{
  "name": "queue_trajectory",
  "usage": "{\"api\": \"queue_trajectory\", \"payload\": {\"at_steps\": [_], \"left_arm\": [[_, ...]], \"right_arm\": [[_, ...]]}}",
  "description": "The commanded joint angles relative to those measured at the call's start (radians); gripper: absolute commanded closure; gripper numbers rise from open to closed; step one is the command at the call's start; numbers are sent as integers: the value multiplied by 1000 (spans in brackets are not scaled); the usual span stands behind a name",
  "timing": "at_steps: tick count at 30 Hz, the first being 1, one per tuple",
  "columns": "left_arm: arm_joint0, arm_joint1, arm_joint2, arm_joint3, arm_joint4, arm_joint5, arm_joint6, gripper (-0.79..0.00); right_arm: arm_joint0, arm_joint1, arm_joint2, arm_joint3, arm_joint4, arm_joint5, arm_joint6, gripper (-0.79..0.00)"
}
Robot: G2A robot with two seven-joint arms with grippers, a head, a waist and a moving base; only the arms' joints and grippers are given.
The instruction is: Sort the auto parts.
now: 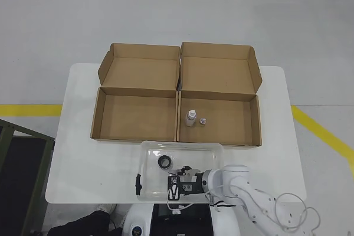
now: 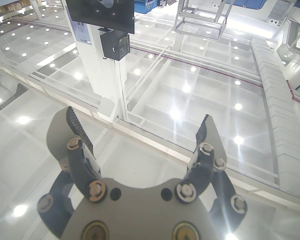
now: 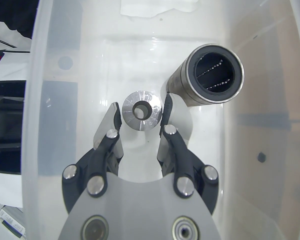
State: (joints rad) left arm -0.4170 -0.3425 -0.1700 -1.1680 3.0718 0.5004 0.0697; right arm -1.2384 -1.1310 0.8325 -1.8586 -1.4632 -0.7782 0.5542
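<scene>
The right gripper (image 3: 142, 106) is pointed downward, and its fingers (image 3: 117, 116) are held a little apart, not closed. The right arm (image 1: 248, 184) is bent low and directed sideways. The left gripper (image 2: 138, 117) is turned upward, with its jaws spread wide.

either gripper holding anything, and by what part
Nothing yet: the right gripper straddles the silver bushing at its rim, a gap at one finger; left gripper empty.

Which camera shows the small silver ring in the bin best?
Right wrist view: the silver ring sits close up between the open fingers of the right gripper. In the top view that gripper covers it. The left wrist view faces the ceiling.
</scene>
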Motion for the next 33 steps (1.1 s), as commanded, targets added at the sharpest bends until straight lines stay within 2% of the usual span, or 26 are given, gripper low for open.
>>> {"api": "queue_trajectory", "payload": {"at_steps": [1, 4, 7, 20, 33], "left_arm": [[0, 0, 0, 0, 0, 0, 0, -785], [0, 0, 0, 0, 0, 0, 0, -785], [0, 0, 0, 0, 0, 0, 0, -785], [0, 0, 0, 0, 0, 0, 0, -785], [0, 0, 0, 0, 0, 0, 0, -785]], "right_arm": [[0, 0, 0, -1, -1, 1, 0, -240], [0, 1, 0, -4, -3, 4, 0, -166], [-4, 3, 3, -20, 2, 1, -3, 0], [-50, 22, 85, -157, 55, 14, -46, 0], [-61, 18, 129, -248, 103, 156, -169, 0]]}}
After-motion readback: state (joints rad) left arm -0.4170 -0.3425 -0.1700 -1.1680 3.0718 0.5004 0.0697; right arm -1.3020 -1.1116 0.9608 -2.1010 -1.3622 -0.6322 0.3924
